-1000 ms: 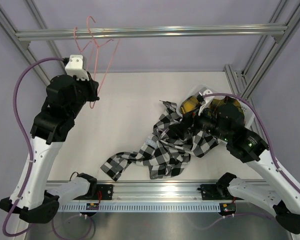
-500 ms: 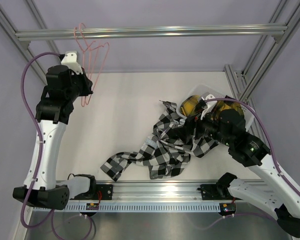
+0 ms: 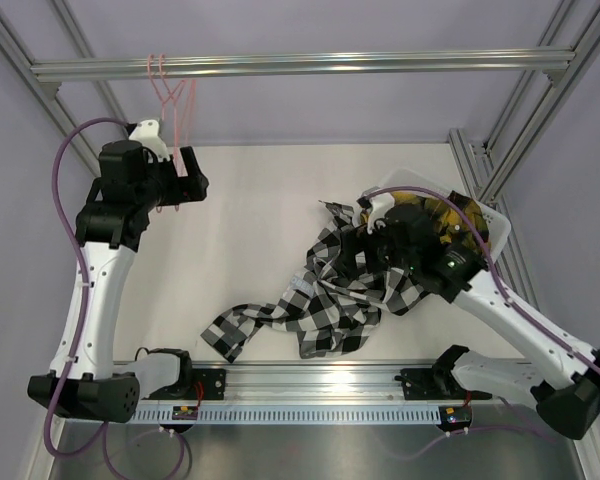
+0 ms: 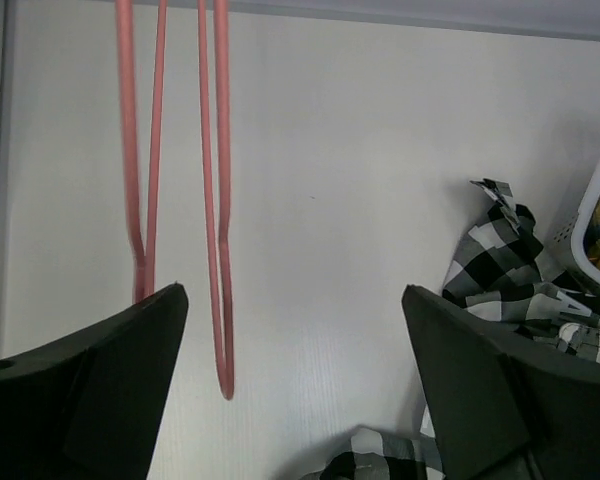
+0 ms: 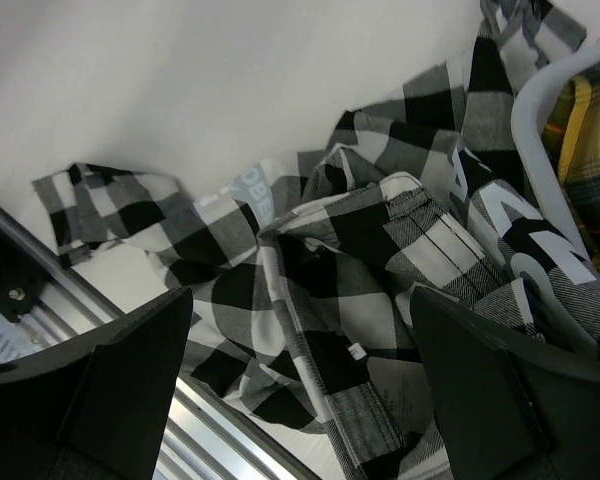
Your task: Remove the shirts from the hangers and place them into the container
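Tabletop (image 3: 270,200): checked shirt (image 3: 330,300) perhaps across container (image 3: 405,178) rim

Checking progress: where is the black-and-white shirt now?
Top view: the shirt lies crumpled on the table, right of centre, against the basket's left side, under the right gripper.

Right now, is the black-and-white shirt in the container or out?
Mostly out: the black-and-white shirt lies crumpled on the table beside the container; part reaches its rim.
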You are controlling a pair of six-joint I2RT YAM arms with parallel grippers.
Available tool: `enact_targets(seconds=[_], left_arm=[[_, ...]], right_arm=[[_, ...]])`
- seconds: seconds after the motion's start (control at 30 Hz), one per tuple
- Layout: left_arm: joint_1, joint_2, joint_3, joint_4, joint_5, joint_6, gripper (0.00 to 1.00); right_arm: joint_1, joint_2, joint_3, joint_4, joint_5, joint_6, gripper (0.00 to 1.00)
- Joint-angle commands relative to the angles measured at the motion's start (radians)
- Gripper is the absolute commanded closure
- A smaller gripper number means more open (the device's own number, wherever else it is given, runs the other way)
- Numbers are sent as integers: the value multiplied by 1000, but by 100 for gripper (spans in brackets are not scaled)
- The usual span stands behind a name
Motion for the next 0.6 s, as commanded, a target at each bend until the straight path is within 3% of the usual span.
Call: enact_targets(seconds=[0.0,0.23,0.57], left_arm=[[5,-69,50,-34,-36,-6,1],[5,-156,87,-132,-47,-44,1],[5,-276,7,-146,21,-69,1]], right_arm=[[30,87,34,-28,67,1,1],[60,316,39,18,216,81,1],[61,648,-2,118,196,243,0]])
